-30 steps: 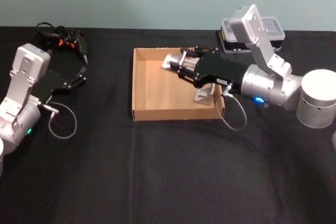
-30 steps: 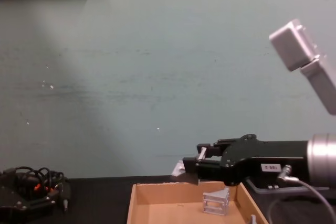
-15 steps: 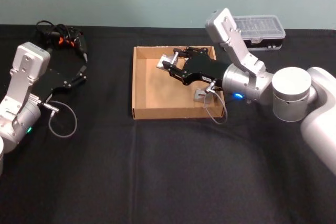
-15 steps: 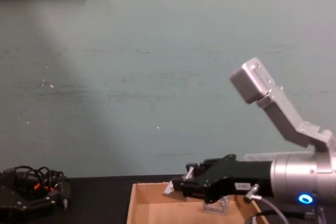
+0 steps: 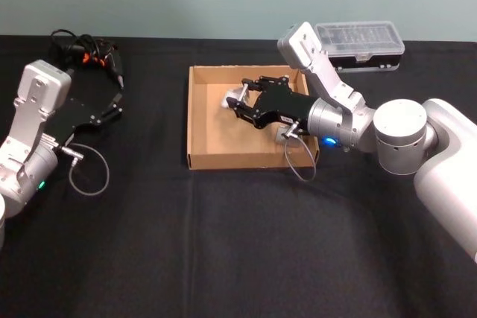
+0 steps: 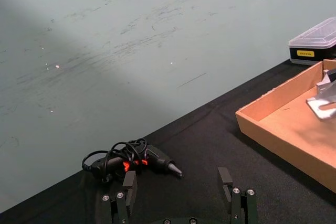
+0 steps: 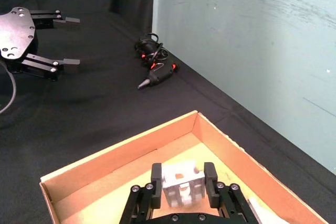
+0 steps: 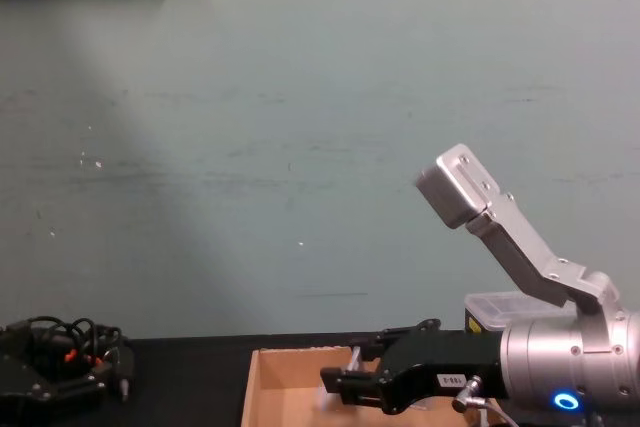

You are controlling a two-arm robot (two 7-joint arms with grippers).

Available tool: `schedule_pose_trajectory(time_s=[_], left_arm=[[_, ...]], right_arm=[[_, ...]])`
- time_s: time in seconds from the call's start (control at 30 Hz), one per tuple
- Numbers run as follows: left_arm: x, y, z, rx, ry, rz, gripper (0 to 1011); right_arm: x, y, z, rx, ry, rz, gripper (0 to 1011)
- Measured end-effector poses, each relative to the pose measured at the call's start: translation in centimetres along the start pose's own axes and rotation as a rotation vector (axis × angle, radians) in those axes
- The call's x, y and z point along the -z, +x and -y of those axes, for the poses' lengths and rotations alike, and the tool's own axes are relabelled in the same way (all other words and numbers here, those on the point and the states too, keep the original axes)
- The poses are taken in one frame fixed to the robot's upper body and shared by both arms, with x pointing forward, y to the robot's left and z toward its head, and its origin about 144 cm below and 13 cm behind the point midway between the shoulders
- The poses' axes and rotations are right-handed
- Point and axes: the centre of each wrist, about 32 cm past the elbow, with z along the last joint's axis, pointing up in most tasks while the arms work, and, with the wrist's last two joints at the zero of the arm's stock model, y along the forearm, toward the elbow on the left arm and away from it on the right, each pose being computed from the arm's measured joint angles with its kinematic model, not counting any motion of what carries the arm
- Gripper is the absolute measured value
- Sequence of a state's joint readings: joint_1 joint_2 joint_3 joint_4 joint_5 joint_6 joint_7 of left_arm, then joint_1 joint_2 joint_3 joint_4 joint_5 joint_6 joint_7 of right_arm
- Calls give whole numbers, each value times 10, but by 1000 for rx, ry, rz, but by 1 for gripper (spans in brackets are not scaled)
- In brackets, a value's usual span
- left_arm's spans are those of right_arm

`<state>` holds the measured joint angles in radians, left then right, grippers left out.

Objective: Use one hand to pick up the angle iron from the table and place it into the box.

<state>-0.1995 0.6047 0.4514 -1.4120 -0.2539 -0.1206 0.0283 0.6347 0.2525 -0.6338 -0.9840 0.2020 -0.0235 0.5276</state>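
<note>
Right gripper [image 7: 180,187]: clenched on angle iron [image 7: 181,183], low inside cardboard box [image 5: 201,121].
Left gripper [image 6: 180,198]: parked, fingers spread.
Risk: an early or tilted release could tip the bracket onto the second bracket [image 5: 282,134].

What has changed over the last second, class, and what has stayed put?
The right gripper, shut on an angle iron, has swung lower into the box and toward the robot's left. The second angle iron in the box, the left gripper and the glue gun have not moved.
</note>
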Motion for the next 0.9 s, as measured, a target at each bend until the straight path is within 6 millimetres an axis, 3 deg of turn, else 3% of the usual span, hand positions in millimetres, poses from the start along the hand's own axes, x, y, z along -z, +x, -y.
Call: schedule_pose_trajectory(time_s=[0.6,0.9], left_arm=[[0,0,0,0,0,0,1000],[0,0,0,0,0,0,1000]], right_arm=[[1,-2,8,-11,-5,-17,994],[-5,-2,28,72,57,-27,1004]])
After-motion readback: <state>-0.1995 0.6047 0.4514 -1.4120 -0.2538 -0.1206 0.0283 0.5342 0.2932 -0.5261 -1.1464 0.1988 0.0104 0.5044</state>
